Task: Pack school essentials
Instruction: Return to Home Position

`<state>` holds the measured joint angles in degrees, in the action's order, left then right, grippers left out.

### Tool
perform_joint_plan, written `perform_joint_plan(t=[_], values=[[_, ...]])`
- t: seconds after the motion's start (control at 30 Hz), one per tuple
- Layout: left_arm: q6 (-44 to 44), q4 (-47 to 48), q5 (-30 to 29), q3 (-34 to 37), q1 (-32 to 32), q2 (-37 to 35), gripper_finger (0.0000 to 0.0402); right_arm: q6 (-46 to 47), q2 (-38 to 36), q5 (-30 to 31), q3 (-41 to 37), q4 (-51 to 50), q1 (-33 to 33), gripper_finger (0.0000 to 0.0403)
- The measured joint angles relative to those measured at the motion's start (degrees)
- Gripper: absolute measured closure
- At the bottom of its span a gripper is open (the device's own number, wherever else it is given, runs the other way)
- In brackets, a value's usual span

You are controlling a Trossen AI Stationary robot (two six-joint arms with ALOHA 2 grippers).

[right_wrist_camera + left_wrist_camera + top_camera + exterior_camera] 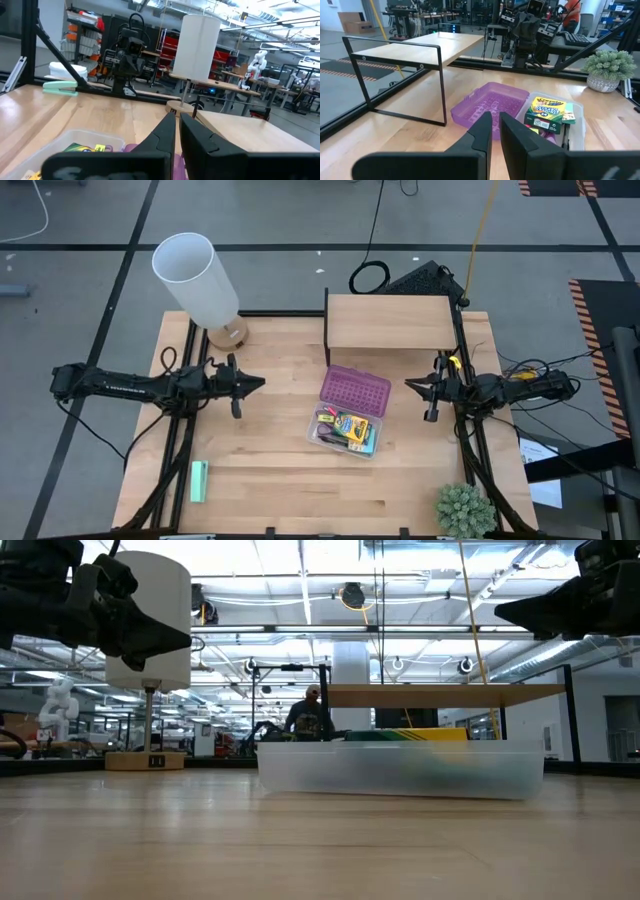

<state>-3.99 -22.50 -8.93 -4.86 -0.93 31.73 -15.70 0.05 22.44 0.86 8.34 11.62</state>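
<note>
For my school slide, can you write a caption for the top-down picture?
Crayon box packed in the clear case; both grippers hover apart.

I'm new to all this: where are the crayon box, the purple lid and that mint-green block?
crayon box [352, 426]: high view, middle of its printed top.
purple lid [355, 390]: high view, centre of the studded surface.
mint-green block [199, 481]: high view, middle of its top face.

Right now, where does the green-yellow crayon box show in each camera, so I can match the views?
High view: the crayon box lies in the clear case, centre-right of the table.
Low view: a green-yellow band above the case's wall.
Left wrist view: right of centre, beside the purple lid.
Right wrist view: only a corner at the bottom left.
Shared landmark: the clear case, in all four views.
</note>
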Motion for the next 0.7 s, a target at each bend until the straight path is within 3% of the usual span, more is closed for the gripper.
perform_joint_plan(t=[0.2,0.7], values=[[2.3,1.0,4.7,0.0,0.1,-1.5,0.0367,0.9,0.0,0.0,0.0,-0.4,0.0,0.0386],[0.8,15.2,-0.1,0.0,0.0,-13.0,0.0367,1.5,0.0,0.0,0.0,-3.1,0.0,0.0386]])
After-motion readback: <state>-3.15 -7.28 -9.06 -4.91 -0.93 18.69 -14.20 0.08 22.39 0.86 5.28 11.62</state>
